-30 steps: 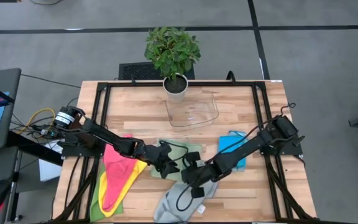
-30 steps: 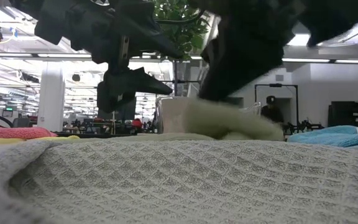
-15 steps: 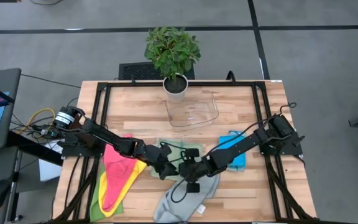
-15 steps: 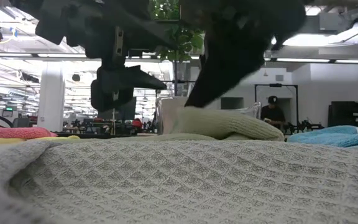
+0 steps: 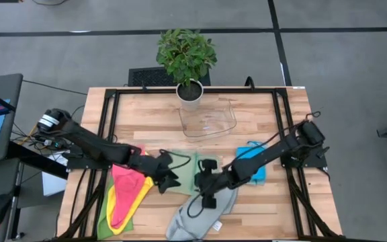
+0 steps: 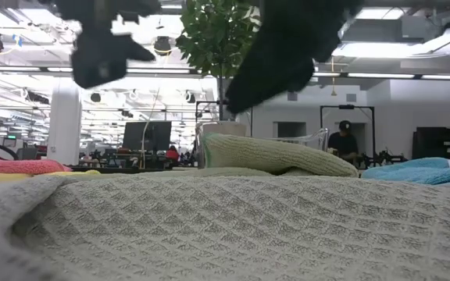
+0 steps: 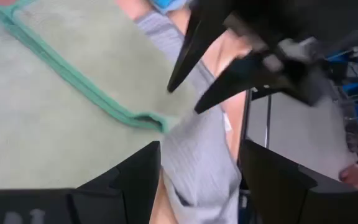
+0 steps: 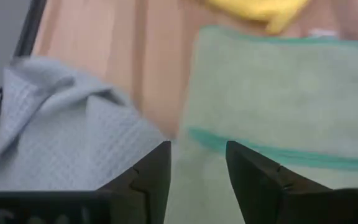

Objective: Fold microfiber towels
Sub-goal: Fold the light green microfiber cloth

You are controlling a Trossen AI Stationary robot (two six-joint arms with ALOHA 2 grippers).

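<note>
The pink and yellow towels (image 5: 127,195) wait at the table's left. Left gripper (image 5: 170,176), fingers apart and empty, hovers at the green-edged towel (image 5: 188,168) mid-table — keep rising and move off left. Right gripper (image 5: 203,183), fingers apart, empty, is just beside it over the grey towel (image 5: 200,216) — lift clear without snagging.

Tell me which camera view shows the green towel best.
The high view: it shows most of the green towel between both arms. The low view shows only its folded edge. The wrist views show close patches with teal edging.
</note>
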